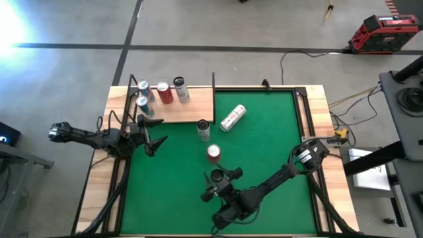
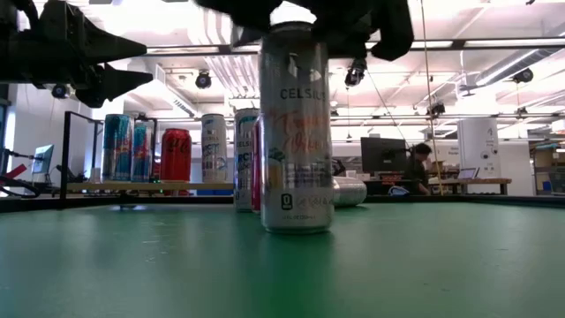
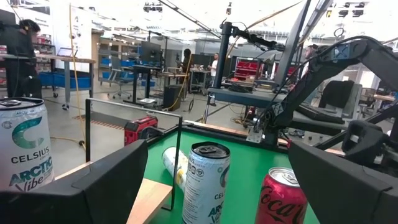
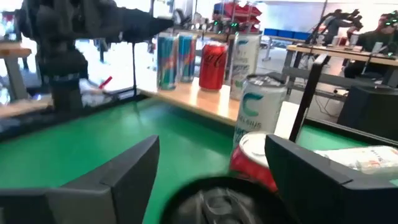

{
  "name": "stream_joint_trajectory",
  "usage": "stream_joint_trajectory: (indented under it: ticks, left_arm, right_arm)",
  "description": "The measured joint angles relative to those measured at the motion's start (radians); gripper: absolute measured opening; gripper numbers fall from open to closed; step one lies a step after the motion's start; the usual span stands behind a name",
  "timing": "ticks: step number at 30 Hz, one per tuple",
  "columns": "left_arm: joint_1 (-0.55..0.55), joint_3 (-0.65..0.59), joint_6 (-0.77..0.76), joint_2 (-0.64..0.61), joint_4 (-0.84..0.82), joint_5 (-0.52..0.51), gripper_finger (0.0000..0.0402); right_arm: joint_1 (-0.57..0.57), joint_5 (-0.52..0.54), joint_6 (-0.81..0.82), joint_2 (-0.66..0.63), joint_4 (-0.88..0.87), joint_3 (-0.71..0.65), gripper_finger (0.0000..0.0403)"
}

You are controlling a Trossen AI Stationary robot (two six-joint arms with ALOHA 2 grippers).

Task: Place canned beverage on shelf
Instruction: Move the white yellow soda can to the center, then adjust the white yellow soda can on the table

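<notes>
From above, four cans stand on the shelf at eleven o'clock; a red-topped can stands mid-surface, the open right tool just beside it at six o'clock. Left tool gapes empty. At table level, a Celsius can stands upright.

Shelf: light-wood board, black rods, far left; four cans upright on it. Red can upright on green mat, off shelf.
</notes>
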Motion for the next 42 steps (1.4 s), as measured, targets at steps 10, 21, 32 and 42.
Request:
stream_joint_trajectory:
  ticks: [10, 21, 32, 42]
  left_arm:
    - [0.000, 0.000, 0.000, 0.002, 0.000, 0.000, 0.0375]
    - [0.000, 0.000, 0.000, 0.003, 0.000, 0.000, 0.0375]
    - [0.000, 0.000, 0.000, 0.007, -0.001, 0.000, 0.0375]
    - [0.000, 0.000, 0.000, 0.008, -0.001, 0.000, 0.0375]
  right_arm:
    - [0.023, 0.015, 0.014, -0.048, -0.012, 0.000, 0.0359]
    - [0.100, 0.023, 0.337, -0.245, -0.454, -0.001, 0.0389]
    - [-0.090, -0.569, 1.282, -0.473, -1.077, -0.003, 0.0389]
    - [-0.463, -1.087, 1.375, -0.515, -0.974, -0.003, 0.0389]
